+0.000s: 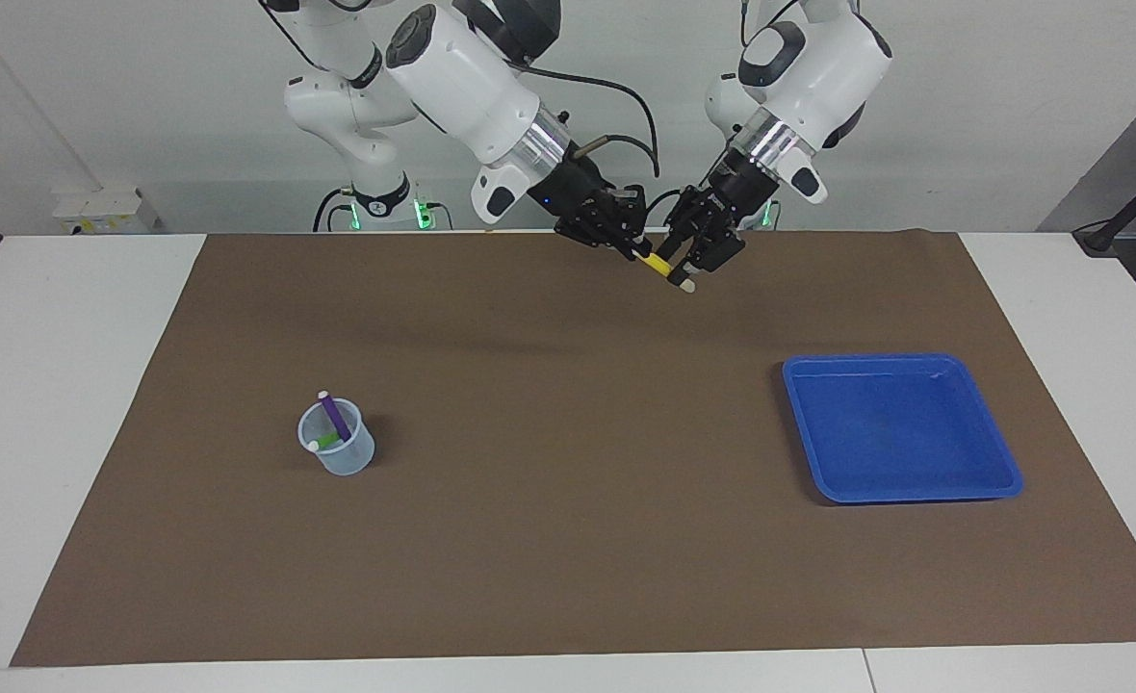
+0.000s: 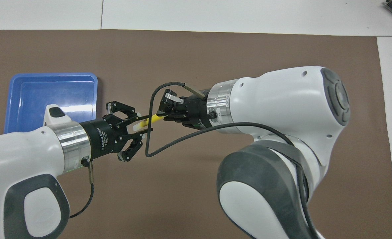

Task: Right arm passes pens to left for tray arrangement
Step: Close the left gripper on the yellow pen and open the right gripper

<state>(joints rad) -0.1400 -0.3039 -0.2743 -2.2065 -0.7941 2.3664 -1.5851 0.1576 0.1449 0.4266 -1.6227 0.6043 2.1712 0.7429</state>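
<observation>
My right gripper (image 1: pixel 631 248) clamps the slim yellow marker pen (image 1: pixel 659 265) by its back end, so my left gripper (image 1: pixel 688 274) can close on the free whitish tip. Only the right one grips it yet, over the brown mat (image 1: pixel 568 539). The shallow bright blue plastic tray (image 1: pixel 900 364) lies empty at four o'clock from this handover in the facing view.

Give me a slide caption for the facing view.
Mid-air handover: right gripper grips the yellow pen and left gripper closes on it; blue tray waits.
</observation>
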